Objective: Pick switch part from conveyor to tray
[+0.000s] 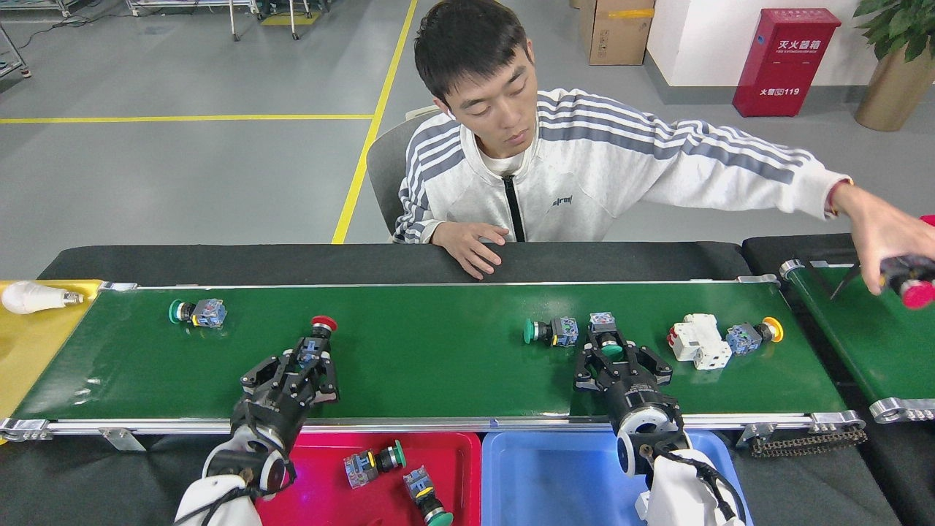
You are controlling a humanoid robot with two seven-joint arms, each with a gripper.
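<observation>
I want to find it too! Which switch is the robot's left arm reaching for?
Look at the long green conveyor and go to its left half. The left gripper has its fingers around a switch with a red button. Its neighbour further left, the green-button switch, lies alone, untouched.

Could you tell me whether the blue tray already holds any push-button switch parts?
No, the blue tray holds only a white breaker, while the two switch parts lie in the red tray.
</observation>
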